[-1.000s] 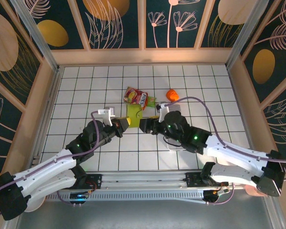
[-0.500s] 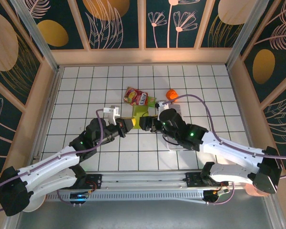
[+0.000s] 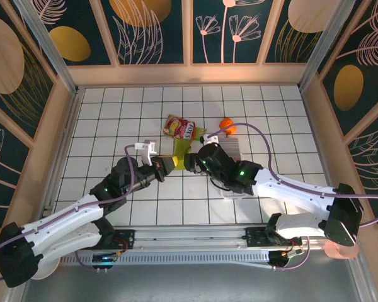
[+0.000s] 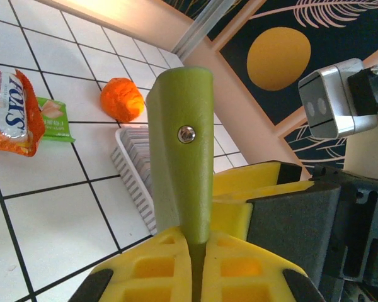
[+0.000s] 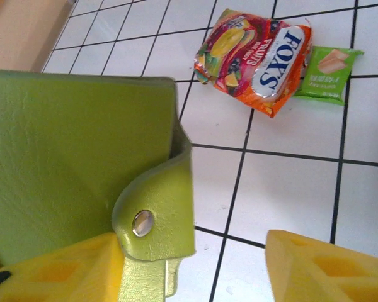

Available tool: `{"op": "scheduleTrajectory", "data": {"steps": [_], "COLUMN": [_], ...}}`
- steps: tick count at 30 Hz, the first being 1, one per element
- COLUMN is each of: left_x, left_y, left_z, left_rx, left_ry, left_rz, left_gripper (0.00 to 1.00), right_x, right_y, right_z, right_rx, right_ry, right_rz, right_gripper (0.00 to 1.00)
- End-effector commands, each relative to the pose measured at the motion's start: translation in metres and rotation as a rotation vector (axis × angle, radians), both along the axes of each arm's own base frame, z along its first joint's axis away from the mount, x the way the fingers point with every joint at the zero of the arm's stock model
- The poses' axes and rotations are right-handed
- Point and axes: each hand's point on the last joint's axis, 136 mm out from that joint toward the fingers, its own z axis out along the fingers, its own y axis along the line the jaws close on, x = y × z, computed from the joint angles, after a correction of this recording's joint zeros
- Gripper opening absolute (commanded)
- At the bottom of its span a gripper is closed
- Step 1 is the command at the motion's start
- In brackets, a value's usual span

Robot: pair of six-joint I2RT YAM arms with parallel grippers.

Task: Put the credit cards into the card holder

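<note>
The olive-green card holder [image 3: 181, 148] is held off the table at mid-table, and my left gripper [image 3: 167, 165] is shut on its left edge. In the left wrist view the card holder [image 4: 183, 145] stands edge-on out of the left gripper [image 4: 198, 251], its snap stud facing the camera. My right gripper [image 3: 190, 161] is at the holder's right side, open. In the right wrist view the holder's snap flap [image 5: 157, 214] lies against the left one of the right gripper's [image 5: 195, 270] fingers, with a wide gap to the other. The credit cards [image 4: 138, 151] stand packed on edge to the right of the holder.
The cards sit in a long white tray [image 4: 123, 165], partly under my right arm. An orange ball [image 3: 227, 124], a red candy bag [image 3: 179, 128] and a small green packet [image 3: 200, 133] lie just beyond the holder. Wooden walls ring the tiled table.
My right gripper has moved down at the card holder's side and its jaws have narrowed a little. The left gripper keeps its grip on the holder, shifted slightly right.
</note>
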Motion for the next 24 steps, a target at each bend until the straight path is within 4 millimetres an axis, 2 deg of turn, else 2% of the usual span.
{"op": "scheduleTrajectory", "data": {"steps": [1, 6, 9, 12, 20, 24], "left_x": [-0.003, -0.003, 0.000, 0.001, 0.003, 0.003], "left_y": [-0.001, 0.001, 0.005, 0.008, 0.009, 0.007], "left_z": [0.029, 0.026, 0.022, 0.018, 0.010, 0.010], "left_rx": [-0.064, -0.051, -0.038, -0.020, 0.006, 0.002], "left_ry": [-0.087, -0.083, -0.080, -0.072, -0.054, -0.053], "left_rz": [-0.017, -0.006, 0.017, 0.033, 0.042, 0.035], "left_gripper": [0.00, 0.00, 0.00, 0.00, 0.00, 0.00], "right_x": [0.016, 0.022, 0.023, 0.022, -0.002, -0.005], "right_y": [-0.046, -0.069, -0.076, -0.074, -0.022, -0.001], "right_z": [-0.023, -0.023, -0.023, -0.016, 0.038, 0.046], "right_rx": [-0.123, -0.107, -0.100, -0.076, 0.149, 0.209], "right_ry": [-0.003, -0.011, -0.012, -0.017, -0.114, -0.096], "right_rz": [-0.174, -0.243, -0.256, -0.242, 0.026, 0.091], "right_gripper": [0.54, 0.40, 0.39, 0.39, 0.41, 0.39]}}
